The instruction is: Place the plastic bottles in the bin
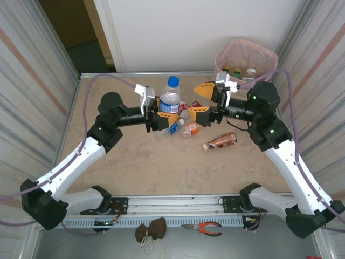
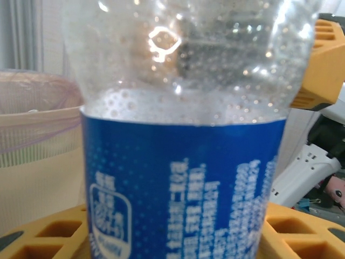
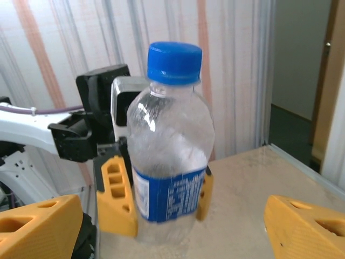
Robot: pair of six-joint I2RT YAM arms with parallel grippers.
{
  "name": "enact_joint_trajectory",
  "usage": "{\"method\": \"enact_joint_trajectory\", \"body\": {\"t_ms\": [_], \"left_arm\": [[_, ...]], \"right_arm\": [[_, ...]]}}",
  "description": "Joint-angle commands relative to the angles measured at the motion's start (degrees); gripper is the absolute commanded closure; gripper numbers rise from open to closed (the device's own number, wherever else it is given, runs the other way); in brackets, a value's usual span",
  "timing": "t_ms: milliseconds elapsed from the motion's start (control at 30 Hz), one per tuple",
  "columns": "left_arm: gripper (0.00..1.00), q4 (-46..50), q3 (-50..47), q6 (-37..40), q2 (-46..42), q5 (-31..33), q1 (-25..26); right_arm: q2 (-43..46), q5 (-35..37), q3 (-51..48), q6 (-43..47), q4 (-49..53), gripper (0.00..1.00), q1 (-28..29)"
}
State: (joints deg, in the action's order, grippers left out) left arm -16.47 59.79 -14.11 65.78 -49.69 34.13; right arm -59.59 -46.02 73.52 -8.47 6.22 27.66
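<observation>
Bin first, the big one: it stands at the far right corner of the tabletop, liner over its rim, and a few bottles sit inside it.

Now the arms, reaching toward each other over the middle of the far half. The left hand is clamped on the blue-capped bottle, holding it upright. From the right wrist you can see its yellow fingers pressed to both sides of the blue label. The right hand is just beside it on the bin side, spread wide and gripping nothing, with the bottle squarely in front of it.

This looks like a handover, left to right, since the bin is on the right arm's side. To do it well, the right hand should come in level and straddle the bottle above the left hand's fingers, on the clear shoulder under the cap. That way the two pairs of fingers don't clash. It should close firmly, because that thin wall may flex. The left hand should let go only once the grip is sure.

Down below, several small bottles lie in a jumble under the hands. A brown bottle lies on its side nearby, toward the right edge. All of these are waiting their turn.
</observation>
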Motion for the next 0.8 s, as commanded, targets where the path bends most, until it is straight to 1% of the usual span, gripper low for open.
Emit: {"method": "enact_joint_trajectory", "body": {"t_ms": [0, 400, 500, 767], "left_arm": [[0.51, -2.1, 2.9, 2.2, -0.4, -2.5, 0.9], [0.51, -2.5, 3.9, 2.1, 0.4, -3.2, 2.4], [0.51, -2.3, 4.0, 2.4, 0.5, -3.2, 2.6], [0.51, -1.6, 4.1, 3.1, 0.6, -3.1, 2.6]], "right_arm": [[-1.9, 0.8, 3.1, 0.6, -3.7, 0.14, 2.0], [-8.2, -2.4, 6.7, -3.8, -10.1, 0.13, 6.9], [-9.2, -2.8, 7.5, -5.1, -11.1, 0.15, 7.8], [-10.1, -2.7, 7.7, -6.8, -11.1, 0.27, 8.7]]}}
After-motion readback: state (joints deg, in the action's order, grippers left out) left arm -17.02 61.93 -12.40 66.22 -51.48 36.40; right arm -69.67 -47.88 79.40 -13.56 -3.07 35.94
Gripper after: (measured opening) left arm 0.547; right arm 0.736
